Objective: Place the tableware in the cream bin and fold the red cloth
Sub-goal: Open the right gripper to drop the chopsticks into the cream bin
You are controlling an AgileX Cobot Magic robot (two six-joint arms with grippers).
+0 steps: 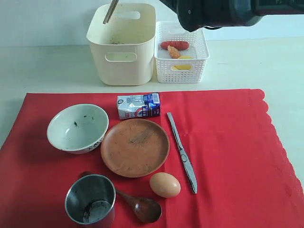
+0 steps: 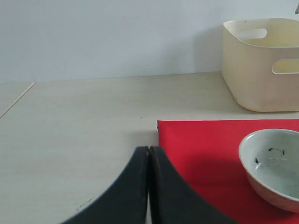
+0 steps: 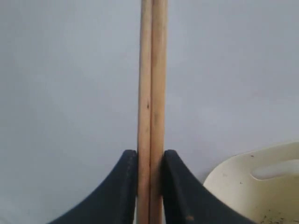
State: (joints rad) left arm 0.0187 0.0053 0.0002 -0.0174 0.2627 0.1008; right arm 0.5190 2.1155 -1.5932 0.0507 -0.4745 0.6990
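right gripper (image 3: 150,156): jaws pinched on the pair of wooden chopsticks (image 3: 151,93), one black finger on each side. the two sticks lie side by side, touching, parallel. their long axis runs straight out from between the fingers.

in the exterior view the pair is steeply tilted, close to upright. the lower end points down over the opening of the cream bin (image 1: 122,61), near its left wall. the upper end leaves the frame at the top. whether the tip is below the rim cannot be told.

left gripper (image 2: 148,149): fingers pressed together, nothing between them. it is held well above the table, short of the far left corner of the red cloth (image 1: 228,142) and pointing towards it.

on the cloth:
- white speckled bowl (image 1: 77,127), upright, left.
- brown round plate (image 1: 135,147), centre.
- steel cup (image 1: 90,199), upright, near edge.
- dark wooden spoon (image 1: 142,206), handle running behind the cup.
- silver table knife (image 1: 182,152), long axis near-to-far, slightly slanted, right of the plate.
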